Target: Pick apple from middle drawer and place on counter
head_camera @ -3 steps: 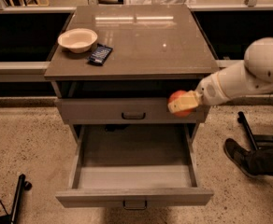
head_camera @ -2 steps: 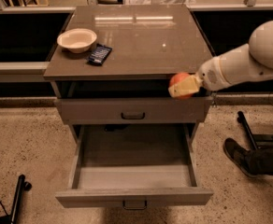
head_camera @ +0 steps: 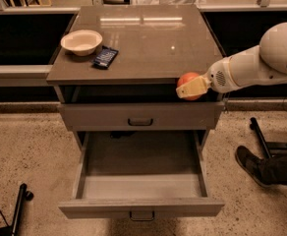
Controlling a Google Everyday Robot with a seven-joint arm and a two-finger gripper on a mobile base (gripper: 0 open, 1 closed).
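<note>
Now, gripper [head_camera: 191, 89] with apple [head_camera: 187, 77] beside counter [head_camera: 143, 48]

At counter [head_camera: 143, 48] front-R edge: gripper [head_camera: 191, 88] w/ apple [head_camera: 186, 77]

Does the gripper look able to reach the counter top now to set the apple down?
Probably yes. The gripper, shut on the apple, is at the counter's front right edge, about level with it. The bowl and dark packet lie far left, so nothing stands in its way.
</note>
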